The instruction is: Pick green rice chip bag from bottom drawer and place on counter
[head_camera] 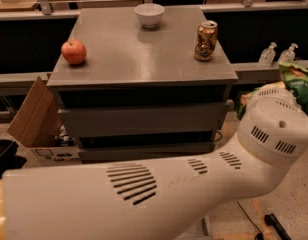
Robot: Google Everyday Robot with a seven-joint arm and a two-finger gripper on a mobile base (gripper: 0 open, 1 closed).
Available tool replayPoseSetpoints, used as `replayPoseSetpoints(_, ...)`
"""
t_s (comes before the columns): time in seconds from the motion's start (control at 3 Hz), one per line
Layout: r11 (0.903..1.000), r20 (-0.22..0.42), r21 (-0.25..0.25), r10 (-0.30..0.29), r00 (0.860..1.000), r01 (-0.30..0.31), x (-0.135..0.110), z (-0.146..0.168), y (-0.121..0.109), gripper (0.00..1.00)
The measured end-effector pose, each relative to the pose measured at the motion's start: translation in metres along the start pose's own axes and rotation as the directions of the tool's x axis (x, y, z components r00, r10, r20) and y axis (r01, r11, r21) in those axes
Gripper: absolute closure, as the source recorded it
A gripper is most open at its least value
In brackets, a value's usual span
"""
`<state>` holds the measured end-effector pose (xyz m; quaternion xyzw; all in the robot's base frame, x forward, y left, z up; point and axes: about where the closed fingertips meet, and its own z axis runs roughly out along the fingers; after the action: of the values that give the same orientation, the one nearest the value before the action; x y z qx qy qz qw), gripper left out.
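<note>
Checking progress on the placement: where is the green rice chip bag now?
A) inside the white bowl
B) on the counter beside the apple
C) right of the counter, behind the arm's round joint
C: the green rice chip bag shows right of the counter, behind the arm's round joint, which hides the gripper.

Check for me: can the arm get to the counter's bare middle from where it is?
Probably yes. The arm's wrist and the green rice chip bag sit right of the counter, with the gripper hidden behind the wrist; only the soda can stands between. The apple, soda can and bowl leave the middle bare.
</note>
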<state>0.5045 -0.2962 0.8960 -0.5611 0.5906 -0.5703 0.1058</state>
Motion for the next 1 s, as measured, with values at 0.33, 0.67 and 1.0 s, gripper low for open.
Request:
replayPoseSetpoints(0.33,0.9962,0.151,0.083,0.012,0.988,-0.025,-0.027,0.001,-0.046,1.00)
replayPoseSetpoints(0.67,0.9868,0.322,0.161,-0.074,0.944,0.022,-0.079,-0.011,-0.108,1.00)
replayPoseSetpoints(1.0,0.9761,0.407,0.204,-0.153,0.900,0.073,-0.111,-0.020,-0.152,1.00)
